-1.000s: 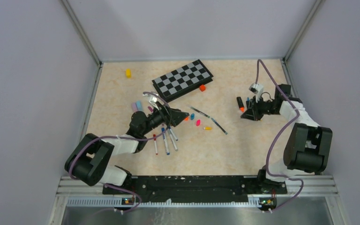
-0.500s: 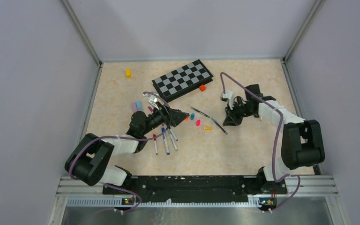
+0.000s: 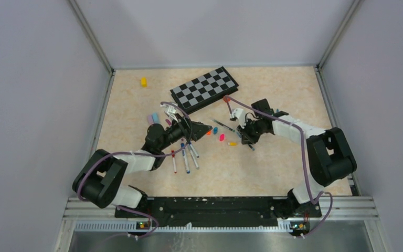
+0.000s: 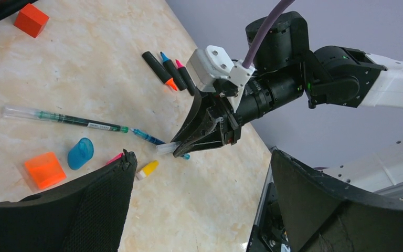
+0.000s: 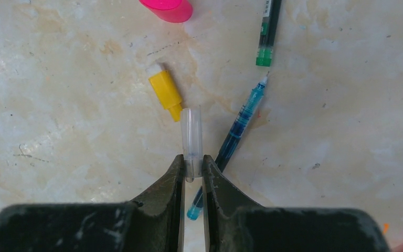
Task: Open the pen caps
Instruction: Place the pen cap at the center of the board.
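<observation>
From above, your left gripper (image 3: 198,131) hangs still and level, its tips high by the orange cap. Its wrist view shows its jaws wide and empty, with the right gripper (image 4: 181,150) low opposite. The right wrist view shows that gripper pinching a clear cap (image 5: 191,134) just over the table, beside a yellow cap (image 5: 166,92), likely for dropping.

You are getting bright, even light; soft, faint shadows are lying on the worktop (image 3: 241,173), everything staying sharp.

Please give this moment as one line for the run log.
right tool: shut on clear cap | left tool: open, empty | yellow cap: loose beside clear cap
</observation>
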`<state>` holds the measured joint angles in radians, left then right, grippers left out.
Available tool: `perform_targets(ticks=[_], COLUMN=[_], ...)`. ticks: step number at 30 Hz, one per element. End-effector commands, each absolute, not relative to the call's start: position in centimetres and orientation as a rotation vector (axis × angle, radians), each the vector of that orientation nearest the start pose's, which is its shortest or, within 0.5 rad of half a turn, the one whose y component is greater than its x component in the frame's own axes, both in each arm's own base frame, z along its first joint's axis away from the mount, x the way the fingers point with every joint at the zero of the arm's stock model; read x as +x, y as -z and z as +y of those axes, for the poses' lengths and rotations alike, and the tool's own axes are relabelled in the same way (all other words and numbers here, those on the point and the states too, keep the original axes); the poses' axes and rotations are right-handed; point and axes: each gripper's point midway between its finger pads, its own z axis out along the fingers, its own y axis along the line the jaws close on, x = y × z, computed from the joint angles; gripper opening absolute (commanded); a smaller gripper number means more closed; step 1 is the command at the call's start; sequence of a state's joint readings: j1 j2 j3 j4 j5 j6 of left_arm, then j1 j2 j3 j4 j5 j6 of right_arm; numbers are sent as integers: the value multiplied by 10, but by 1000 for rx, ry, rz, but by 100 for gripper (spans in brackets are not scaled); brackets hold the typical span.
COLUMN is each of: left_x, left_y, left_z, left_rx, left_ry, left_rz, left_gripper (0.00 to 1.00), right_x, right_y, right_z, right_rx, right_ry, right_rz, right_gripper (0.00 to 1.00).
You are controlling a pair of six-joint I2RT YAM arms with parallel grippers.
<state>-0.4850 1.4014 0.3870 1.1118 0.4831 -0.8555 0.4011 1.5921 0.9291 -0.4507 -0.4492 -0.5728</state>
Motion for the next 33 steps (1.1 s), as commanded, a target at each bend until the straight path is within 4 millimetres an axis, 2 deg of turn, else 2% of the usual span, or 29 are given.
perform_targets(ticks=[1, 8, 15, 19, 28, 31, 33], left_x=[282, 281, 280, 279, 282, 283, 283], left_y=[-209, -209, -210, -210, -220, -226, -230], left_z=[-274, -274, -274, -274, -267, -261, -256], left_rx=[157, 158, 161, 164, 199, 218, 221], left_ry=[1438, 1447, 1443, 1442, 1356, 1297, 1259], left_rz=[1601, 1599, 1598, 1597, 1572, 1557, 1548], left_gripper=[99, 99, 99, 99, 99, 99, 99], right_x=[293, 290, 288, 288, 297, 310, 321], right_y=[-40, -35, -39, -43, -83, -96, -105], right_z=[184, 186, 189, 192, 215, 232, 244], right_rx=[-1323, -1346, -1348, -1348, -1309, -1304, -1330], right_ry=[-462, -453, -481, -504, -638, -684, -696], right_rz=[2232, 2248, 2244, 2237, 2118, 2010, 1880], right_gripper=[4, 16, 26, 29, 30, 31, 32])
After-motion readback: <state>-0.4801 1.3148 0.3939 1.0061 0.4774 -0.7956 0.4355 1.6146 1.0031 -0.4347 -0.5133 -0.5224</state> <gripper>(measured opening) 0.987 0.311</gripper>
